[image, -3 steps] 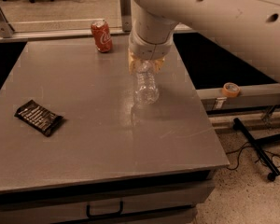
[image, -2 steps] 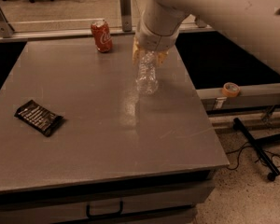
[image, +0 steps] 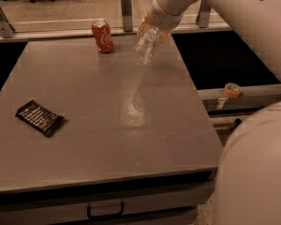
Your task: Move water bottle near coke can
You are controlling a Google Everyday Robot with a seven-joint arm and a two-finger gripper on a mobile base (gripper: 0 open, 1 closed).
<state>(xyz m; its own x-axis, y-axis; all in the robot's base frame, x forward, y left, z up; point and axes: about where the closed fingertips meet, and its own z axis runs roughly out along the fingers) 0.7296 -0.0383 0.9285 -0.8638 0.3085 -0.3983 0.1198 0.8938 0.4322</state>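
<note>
The clear ribbed water bottle [image: 144, 46] hangs tilted from my gripper [image: 153, 28], lifted above the grey table [image: 107, 139] near its far right part. The gripper is shut on the bottle's upper end, and its cap is hidden by the fingers. The red coke can [image: 102, 36] with white lettering stands upright near the table's far edge, to the left of the bottle and apart from it.
A flat black snack wrapper [image: 39, 117] lies at the table's left. A roll of orange tape [image: 232, 89] sits on a ledge to the right. My white arm [image: 253, 27] fills the upper right, and a rounded white part [image: 257, 172] fills the lower right. A drawer handle [image: 105, 211] shows below the table's front edge.
My gripper has lifted the water bottle off the table and carried it toward the far edge, closer to the coke can. The can and wrapper have not moved.
</note>
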